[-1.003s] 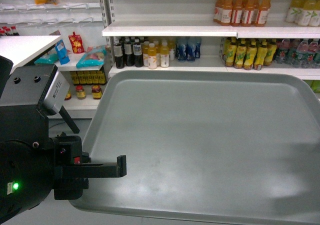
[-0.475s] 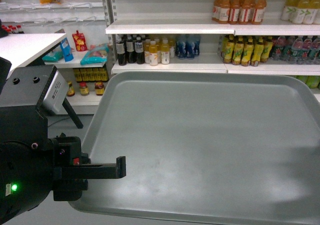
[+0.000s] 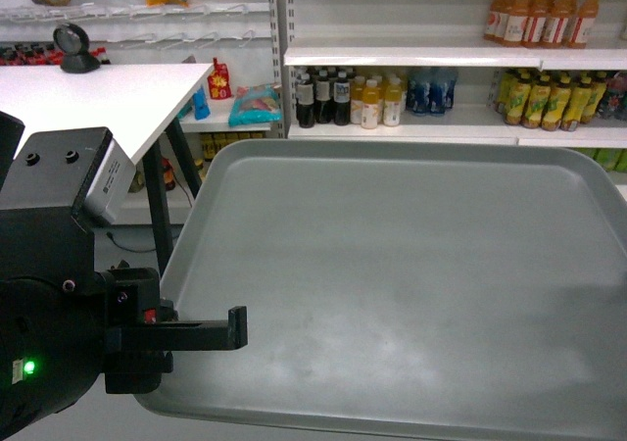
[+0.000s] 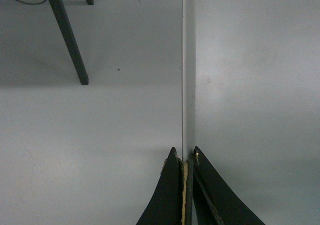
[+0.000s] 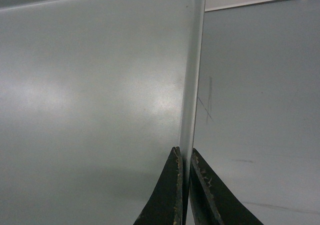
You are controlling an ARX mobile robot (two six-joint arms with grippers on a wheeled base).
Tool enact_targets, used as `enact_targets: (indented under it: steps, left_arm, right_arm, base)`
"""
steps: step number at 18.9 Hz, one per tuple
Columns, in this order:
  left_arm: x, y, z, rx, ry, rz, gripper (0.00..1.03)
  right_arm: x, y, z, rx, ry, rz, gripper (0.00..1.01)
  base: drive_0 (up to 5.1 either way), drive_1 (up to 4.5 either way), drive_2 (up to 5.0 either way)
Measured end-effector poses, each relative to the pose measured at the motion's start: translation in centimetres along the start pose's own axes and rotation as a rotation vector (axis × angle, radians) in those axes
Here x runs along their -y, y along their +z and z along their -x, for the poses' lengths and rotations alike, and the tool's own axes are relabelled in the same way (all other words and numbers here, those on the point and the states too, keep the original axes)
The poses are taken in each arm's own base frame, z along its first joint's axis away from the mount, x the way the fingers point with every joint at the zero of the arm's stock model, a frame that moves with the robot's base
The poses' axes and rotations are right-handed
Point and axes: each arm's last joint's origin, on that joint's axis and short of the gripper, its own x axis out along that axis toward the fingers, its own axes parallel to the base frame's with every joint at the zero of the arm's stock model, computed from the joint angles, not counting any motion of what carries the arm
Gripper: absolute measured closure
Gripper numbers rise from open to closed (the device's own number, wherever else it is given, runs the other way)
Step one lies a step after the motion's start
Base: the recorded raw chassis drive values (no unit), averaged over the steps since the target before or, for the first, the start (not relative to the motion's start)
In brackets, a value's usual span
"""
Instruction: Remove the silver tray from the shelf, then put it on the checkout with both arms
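You have the silver tray (image 3: 411,284) filling the middle and right of the head frame, held level in the air above the grey floor (image 4: 90,135), clear of any shelf or table. In the lower left of that frame your left hand (image 3: 235,327) reaches in from the black arm and sits at the tray's left rim. In the left wrist frame the two fingers (image 4: 170,195) are pressed together on the rim, one on the inner side and one on the outer side, so the left hand is nearly closed and gripping the tray. In the right wrist frame your right hand (image 5: 183,157) does the same on the opposite rim, its fingers pinched on the thin edge; it is out of the head frame, so the head view cannot confirm that grip.

The white table (image 3: 108,103) lies in the upper left of the head frame, well apart from the tray, on dark slanting legs, with a black round scanner (image 3: 73,49) near its far end. Behind the tray, along the top of the frame, white shelves (image 3: 411,57) carry rows of drink bottles (image 3: 539,15).
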Motion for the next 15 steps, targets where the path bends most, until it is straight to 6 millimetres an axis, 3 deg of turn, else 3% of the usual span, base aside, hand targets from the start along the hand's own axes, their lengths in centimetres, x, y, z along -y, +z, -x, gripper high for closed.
enact_targets:
  steps: [15]
  left_arm:
    - [0.00,0.00,0.00,0.000,0.000,0.000,1.00]
  right_arm:
    - [-0.01,0.04,0.01,0.003,0.000,0.001,0.98]
  base:
    - [-5.0,2.50,2.5]
